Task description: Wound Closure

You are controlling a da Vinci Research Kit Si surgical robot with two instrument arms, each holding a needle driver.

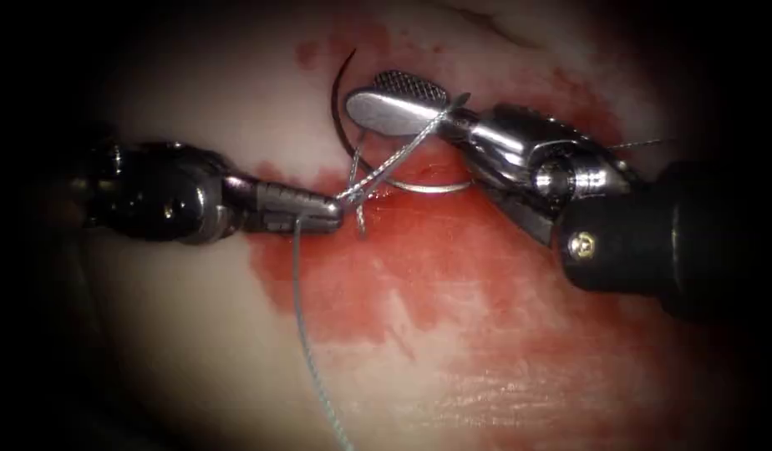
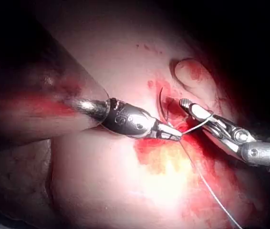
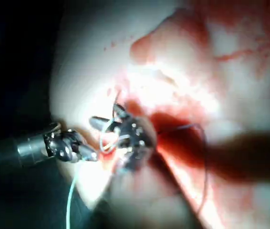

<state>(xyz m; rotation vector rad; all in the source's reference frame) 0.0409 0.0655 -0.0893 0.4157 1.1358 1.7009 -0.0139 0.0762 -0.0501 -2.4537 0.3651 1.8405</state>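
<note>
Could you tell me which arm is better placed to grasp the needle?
Right, probably: the right gripper is open, holds nothing and sits beside the needle, which lies on the tissue. The left gripper is shut on the thread, which also crosses the right gripper.

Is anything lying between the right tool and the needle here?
Yes: thread held in the shut left tool wraps over the open right tool. The needle lies free on the tissue, just left of it.
</note>
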